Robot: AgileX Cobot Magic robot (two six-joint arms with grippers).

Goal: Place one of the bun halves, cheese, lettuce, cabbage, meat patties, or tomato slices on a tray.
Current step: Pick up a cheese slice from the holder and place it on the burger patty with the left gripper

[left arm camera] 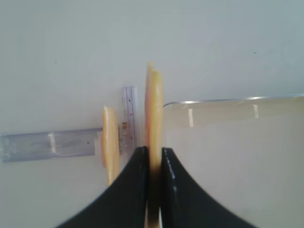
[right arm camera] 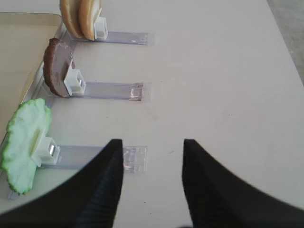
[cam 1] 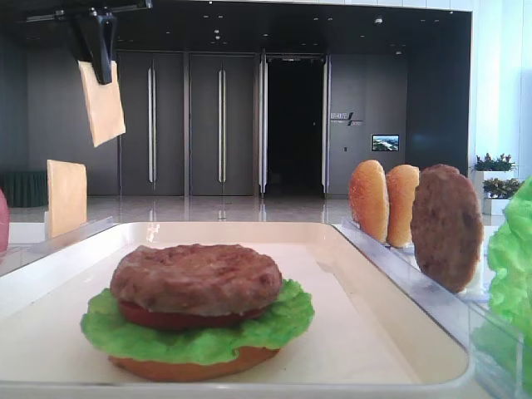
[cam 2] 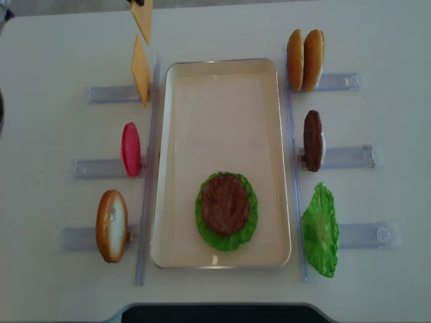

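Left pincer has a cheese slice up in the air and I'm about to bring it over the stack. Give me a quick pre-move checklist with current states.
1. Left pincer shut on the lifted cheese: ok.
2. Lifted cheese clear of the second cheese in its rack: ok.
3. Patty on top of the stack, bare: ok.
4. Stack sits inside the tray: ok.
5. Right pincer open, empty, off to the side of the tray: ok.
6. Cheese hanging level: not ok, it hangs tilted from its top edge.
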